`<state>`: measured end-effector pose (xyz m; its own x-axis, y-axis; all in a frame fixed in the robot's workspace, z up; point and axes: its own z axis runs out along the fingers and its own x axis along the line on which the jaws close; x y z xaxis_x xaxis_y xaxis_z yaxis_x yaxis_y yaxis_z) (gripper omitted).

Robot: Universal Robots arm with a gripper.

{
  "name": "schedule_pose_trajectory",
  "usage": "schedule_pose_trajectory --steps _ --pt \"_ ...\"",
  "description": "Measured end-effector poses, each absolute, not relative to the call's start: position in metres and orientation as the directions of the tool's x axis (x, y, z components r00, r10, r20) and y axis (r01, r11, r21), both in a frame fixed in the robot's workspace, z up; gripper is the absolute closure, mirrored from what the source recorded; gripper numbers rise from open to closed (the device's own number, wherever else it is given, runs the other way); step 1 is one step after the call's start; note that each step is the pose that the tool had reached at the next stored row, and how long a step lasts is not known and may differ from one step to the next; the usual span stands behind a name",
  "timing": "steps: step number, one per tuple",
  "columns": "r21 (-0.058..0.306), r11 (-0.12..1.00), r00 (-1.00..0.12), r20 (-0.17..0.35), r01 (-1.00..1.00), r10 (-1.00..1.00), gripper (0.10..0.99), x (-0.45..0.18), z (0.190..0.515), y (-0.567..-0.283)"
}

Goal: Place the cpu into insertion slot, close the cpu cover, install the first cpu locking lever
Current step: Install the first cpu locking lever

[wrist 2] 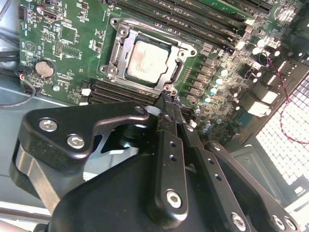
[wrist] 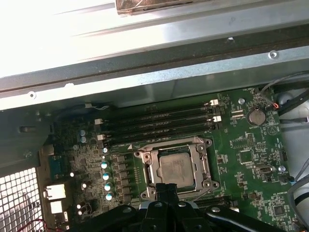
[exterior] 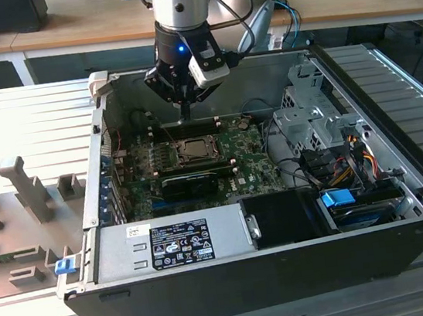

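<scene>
Finds the cpu (wrist 2: pixel 147 60) seated in its slot, the cpu cover (wrist 2: pixel 117 48) lying flat around it, apparently closed. Puts the tool (exterior: pixel 185 116), fingers pressed together on nothing, just at the slot's twelve o'clock in the exterior view. Leaves the locking lever seemingly undone.

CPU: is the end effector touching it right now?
Apart. In the second wrist view the tip of the end effector sits at the rim of the cpu cover, and a strip of that frame separates it from the cpu.
</scene>
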<state>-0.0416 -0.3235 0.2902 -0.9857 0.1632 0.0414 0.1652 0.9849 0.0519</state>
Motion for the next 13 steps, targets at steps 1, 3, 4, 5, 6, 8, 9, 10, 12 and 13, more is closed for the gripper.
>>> schedule_pose_trajectory --steps 1,3,4,5,6,8,9,10,12,13 --pt "0.052 0.985 -0.986 0.041 0.164 0.162 0.98 -0.0417 0.2902 -0.3235" --pt "0.052 0.986 -0.986 0.041 0.161 0.159 0.98 -0.0418 0.2902 -0.3235" --pt "0.052 0.986 -0.987 0.041 0.159 0.157 0.98 -0.0419 0.2902 -0.3235" --pt "0.052 0.986 -0.987 0.041 0.156 0.154 0.98 -0.042 0.2901 -0.3235" --pt "0.052 0.987 -0.988 0.041 0.153 0.151 0.98 -0.0421 0.2901 -0.3235" --pt "0.052 0.987 -0.988 0.041 0.151 0.149 0.98 -0.0422 0.2902 -0.3235" --pt "0.052 0.987 -0.988 0.041 0.149 0.147 0.98 -0.0424 0.2901 -0.3235" --pt "0.052 0.988 -0.988 0.041 0.148 0.146 0.98 -0.0424 0.2902 -0.3235" --pt "0.052 0.988 -0.989 0.041 0.145 0.143 0.98 -0.0425 0.2902 -0.3235" --pt "0.052 0.988 -0.989 0.041 0.143 0.141 0.98 -0.0426 0.2902 -0.3235"
